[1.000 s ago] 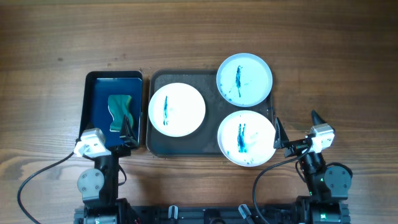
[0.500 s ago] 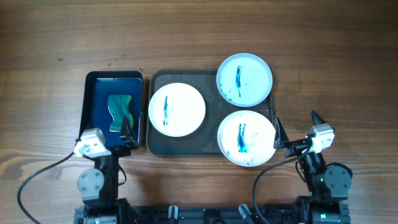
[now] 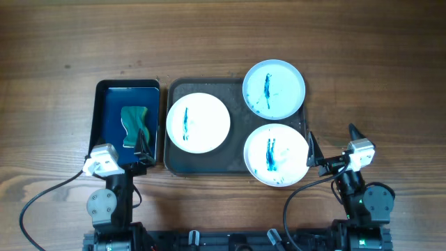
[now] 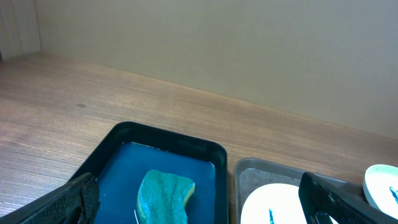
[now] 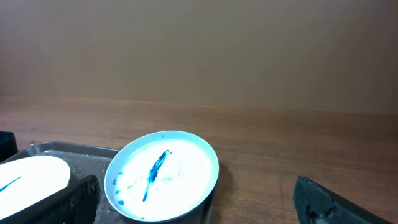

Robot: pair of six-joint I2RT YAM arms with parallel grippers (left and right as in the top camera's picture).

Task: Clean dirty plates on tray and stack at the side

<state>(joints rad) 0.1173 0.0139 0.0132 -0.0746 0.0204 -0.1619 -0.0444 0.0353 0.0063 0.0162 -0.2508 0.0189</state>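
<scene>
Three white dirty plates with blue-teal streaks lie on the dark brown-grey tray (image 3: 237,90): one at the left (image 3: 198,123), one at the far right corner (image 3: 274,88), one at the near right (image 3: 276,154). My left gripper (image 3: 118,146) is open and empty over the near end of the blue tray. In the left wrist view the gripper (image 4: 199,183) frames the sponge and the left plate (image 4: 273,205). My right gripper (image 3: 332,136) is open and empty just right of the near right plate. In the right wrist view the gripper (image 5: 196,186) faces the far right plate (image 5: 165,174).
A glossy dark blue tray (image 3: 104,104) stands left of the brown tray and holds a teal sponge (image 3: 134,125), which also shows in the left wrist view (image 4: 163,199). The two right plates overhang the brown tray's rim. Bare wooden table (image 3: 376,84) lies to the right.
</scene>
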